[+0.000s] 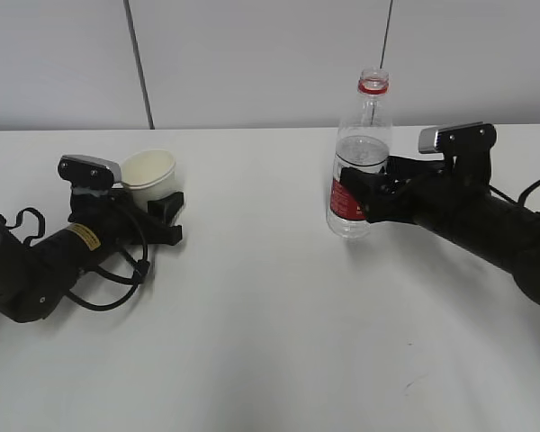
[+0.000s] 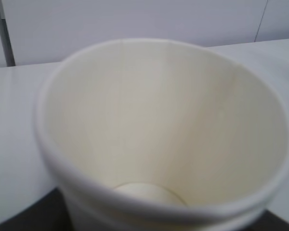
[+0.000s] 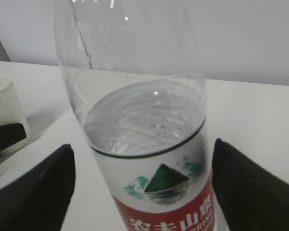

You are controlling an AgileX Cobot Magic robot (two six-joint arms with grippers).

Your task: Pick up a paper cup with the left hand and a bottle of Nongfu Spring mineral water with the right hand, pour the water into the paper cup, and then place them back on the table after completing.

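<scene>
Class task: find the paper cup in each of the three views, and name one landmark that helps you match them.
Exterior: cup left of centre, at the left gripper.
Left wrist: cup fills the frame, seen from above.
Right wrist: cup at the left edge.
Shared landmark: the white table.

A pale grey-white wall (image 1: 252, 63) runs across the back, flat and unadorned, divided into panels by two thin dark seams: one (image 1: 139, 63) leans slightly on the left, another (image 1: 388, 31) drops from the top edge on the right. Where the wall meets the white matte surface (image 1: 270, 342), a straight horizontal line crosses the whole width. The surface fills the lower part of the exterior view, plain and evenly lit. Light is soft and diffuse, giving faint, blurred shadows. A tiny dark speck (image 1: 412, 384) marks the surface near the front right.
</scene>
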